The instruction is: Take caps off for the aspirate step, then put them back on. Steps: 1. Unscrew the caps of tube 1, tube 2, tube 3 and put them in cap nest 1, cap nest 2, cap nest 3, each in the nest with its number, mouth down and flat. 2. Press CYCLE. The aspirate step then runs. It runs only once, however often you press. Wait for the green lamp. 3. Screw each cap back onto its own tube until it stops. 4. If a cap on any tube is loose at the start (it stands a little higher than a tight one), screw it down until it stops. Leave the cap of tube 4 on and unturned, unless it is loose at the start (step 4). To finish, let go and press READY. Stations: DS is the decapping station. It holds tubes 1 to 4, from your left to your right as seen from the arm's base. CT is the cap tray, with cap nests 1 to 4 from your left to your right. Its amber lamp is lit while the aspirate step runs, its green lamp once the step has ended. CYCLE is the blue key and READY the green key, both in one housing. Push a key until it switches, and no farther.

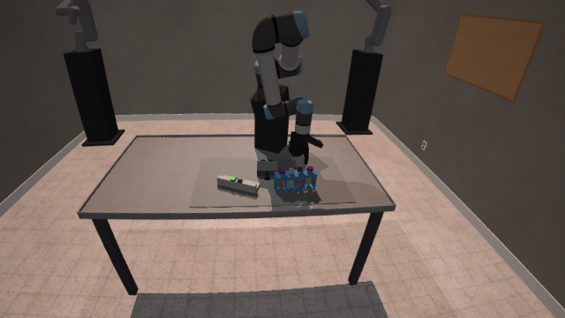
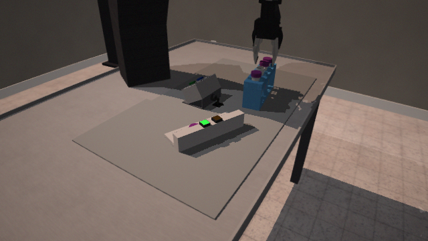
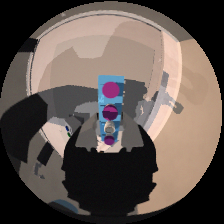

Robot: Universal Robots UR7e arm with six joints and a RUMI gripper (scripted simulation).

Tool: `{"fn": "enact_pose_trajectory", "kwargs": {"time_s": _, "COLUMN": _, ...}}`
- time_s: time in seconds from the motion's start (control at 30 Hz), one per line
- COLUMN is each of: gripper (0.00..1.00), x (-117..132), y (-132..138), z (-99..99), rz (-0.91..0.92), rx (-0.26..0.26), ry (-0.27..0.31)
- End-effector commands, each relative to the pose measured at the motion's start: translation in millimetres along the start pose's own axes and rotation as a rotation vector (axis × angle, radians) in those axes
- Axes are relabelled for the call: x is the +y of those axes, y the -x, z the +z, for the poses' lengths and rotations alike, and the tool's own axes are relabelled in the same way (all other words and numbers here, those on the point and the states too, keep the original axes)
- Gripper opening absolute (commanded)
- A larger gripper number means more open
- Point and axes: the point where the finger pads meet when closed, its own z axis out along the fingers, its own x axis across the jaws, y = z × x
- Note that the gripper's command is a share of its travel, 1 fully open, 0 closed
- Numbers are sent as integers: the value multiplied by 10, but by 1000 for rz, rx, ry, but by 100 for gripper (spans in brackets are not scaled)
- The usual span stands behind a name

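Observation:
The blue decapping station holds four tubes. Purple caps sit on tube 1, tube 2 and tube 4. Tube 3 is uncapped. My gripper points down over tube 2, its fingertips apart on either side of the cap, with gaps visible. The white cap tray shows a lit green lamp, a dark amber lamp and part of a purple cap; its nests are mostly hidden.
The grey key housing stands between the arm's base and the tray, beside the station. It carries a blue key and a green key. A small black object is beside the housing.

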Motion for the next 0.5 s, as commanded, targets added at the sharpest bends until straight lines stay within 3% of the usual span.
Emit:
{"fn": "enact_pose_trajectory", "kwargs": {"time_s": 0.0, "gripper": 35, "x": -1, "y": -5, "z": -4, "rz": -178, "rx": 3, "ry": -5}}
{"fn": "enact_pose_trajectory", "kwargs": {"time_s": 0.13, "gripper": 35, "x": -1, "y": -5, "z": -4, "rz": -323, "rx": 4, "ry": -5}}
{"fn": "enact_pose_trajectory", "kwargs": {"time_s": 0.33, "gripper": 35, "x": -1, "y": -4, "z": -3, "rz": -323, "rx": 4, "ry": -5}}
{"fn": "enact_pose_trajectory", "kwargs": {"time_s": 0.37, "gripper": 0, "x": -1, "y": -4, "z": -4, "rz": -323, "rx": 4, "ry": -5}}
{"fn": "enact_pose_trajectory", "kwargs": {"time_s": 0.47, "gripper": 0, "x": -1, "y": -4, "z": -3, "rz": -323, "rx": 4, "ry": -5}}
